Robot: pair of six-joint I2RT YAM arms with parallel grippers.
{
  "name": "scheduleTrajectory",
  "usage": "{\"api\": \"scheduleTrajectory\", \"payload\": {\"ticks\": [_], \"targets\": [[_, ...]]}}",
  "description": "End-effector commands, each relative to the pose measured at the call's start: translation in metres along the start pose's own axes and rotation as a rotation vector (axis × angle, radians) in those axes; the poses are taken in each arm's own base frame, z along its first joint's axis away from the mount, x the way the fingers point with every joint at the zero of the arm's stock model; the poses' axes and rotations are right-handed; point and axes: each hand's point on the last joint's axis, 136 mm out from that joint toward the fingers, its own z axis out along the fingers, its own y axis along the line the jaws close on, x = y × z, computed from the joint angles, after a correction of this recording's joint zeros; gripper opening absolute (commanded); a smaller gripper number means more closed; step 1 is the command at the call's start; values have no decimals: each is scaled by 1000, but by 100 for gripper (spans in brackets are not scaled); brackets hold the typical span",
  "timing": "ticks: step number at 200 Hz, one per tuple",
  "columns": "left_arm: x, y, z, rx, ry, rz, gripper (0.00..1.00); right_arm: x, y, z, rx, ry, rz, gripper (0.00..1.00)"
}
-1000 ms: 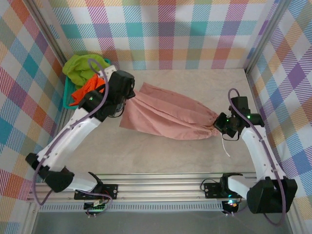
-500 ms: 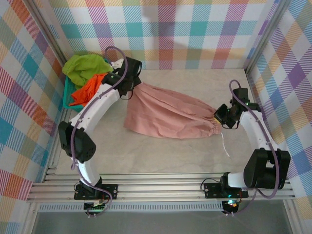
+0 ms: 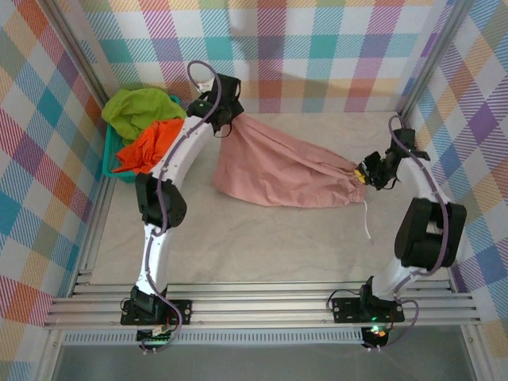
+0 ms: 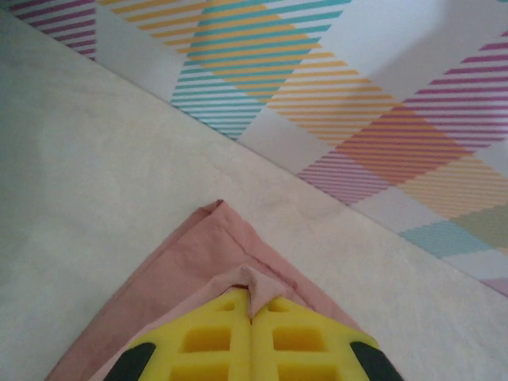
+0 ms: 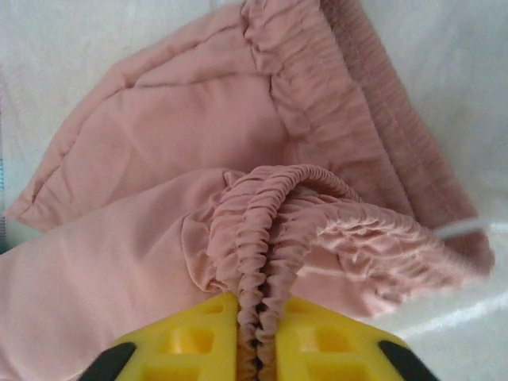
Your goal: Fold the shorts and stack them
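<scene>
The dusty pink shorts (image 3: 278,171) lie stretched across the back half of the table, between my two grippers. My left gripper (image 3: 225,127) is at their far left corner near the back wall, shut on a pinch of the hem (image 4: 255,279). My right gripper (image 3: 367,175) is at their right end, and the gathered elastic waistband (image 5: 270,230) runs between its yellow fingers (image 5: 198,337), which stand close together on it. The bright orange shorts (image 3: 147,147) and the lime green shorts (image 3: 139,111) are piled in the teal basket (image 3: 109,155) at the far left.
A white drawstring (image 3: 367,226) trails from the waistband toward the near edge. Plaid walls (image 3: 317,55) close in the back and both sides. A bare marble-look tabletop (image 3: 262,238) lies in front of the shorts.
Both arms have reached farther toward the back wall, taking the pink shorts with them. The left gripper went down and right. The right gripper's fingers stand slightly wider on the waistband.
</scene>
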Motion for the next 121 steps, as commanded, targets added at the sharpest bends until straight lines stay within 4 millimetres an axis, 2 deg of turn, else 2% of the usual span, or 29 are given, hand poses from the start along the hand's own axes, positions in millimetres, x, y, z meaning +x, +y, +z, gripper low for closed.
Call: {"api": "scheduleTrajectory", "payload": {"ticks": [1,4,12,24,38,51,59,65,80,98,121], "targets": [[-2,2,41,31,2,-42,14,-34,23,6,-112,-9,77,36],[-3,1,45,39,2,-50,19,-37,27,7,-126,-10,84,41],[-7,0,53,62,1,-66,42,-45,37,4,-173,-9,95,55],[-20,-6,48,111,1,-90,71,-51,52,-7,-227,-32,81,73],[-34,-19,23,163,-1,-74,85,-47,63,-24,-260,-77,38,84],[-36,-30,-6,198,24,-43,99,-34,73,-38,-303,-95,-21,90],[-32,-37,-22,231,48,-22,100,-22,80,-43,-319,-94,-64,93],[-22,-41,-29,251,77,-7,100,-13,86,-45,-328,-92,-101,97],[0,-49,-46,307,120,-9,100,8,98,-39,-337,-60,-186,99],[39,-43,-44,326,184,-44,100,24,108,-13,-345,43,-230,99],[87,-27,-31,299,241,-54,100,20,111,22,-360,154,-205,99]]}}
